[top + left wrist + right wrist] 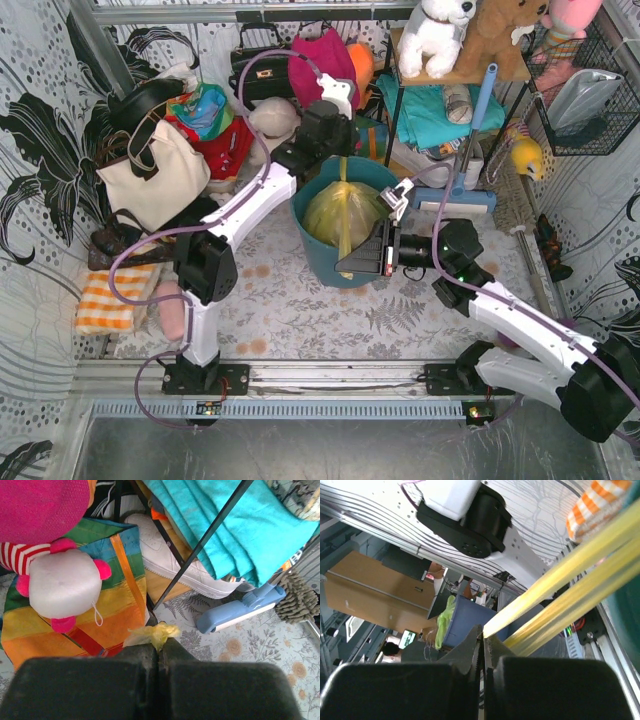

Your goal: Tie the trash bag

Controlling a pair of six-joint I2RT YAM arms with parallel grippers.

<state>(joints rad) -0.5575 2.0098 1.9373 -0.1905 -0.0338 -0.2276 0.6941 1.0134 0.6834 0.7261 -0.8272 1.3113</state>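
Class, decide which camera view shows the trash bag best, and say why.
Top external: it alone shows the trash bag bulging in the bin, ends held by the left gripper and right gripper. Left wrist shows only a pinched yellow tip; right wrist only taut yellow strands.

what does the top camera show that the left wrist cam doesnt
Only top external: the round teal-blue plastic bin holding the translucent yellow-green trash bag, and the right gripper shut on a stretched strip of it. Only left wrist: the crumpled yellow tip poking past the closed fingers. Both: the left gripper pinching bag plastic.
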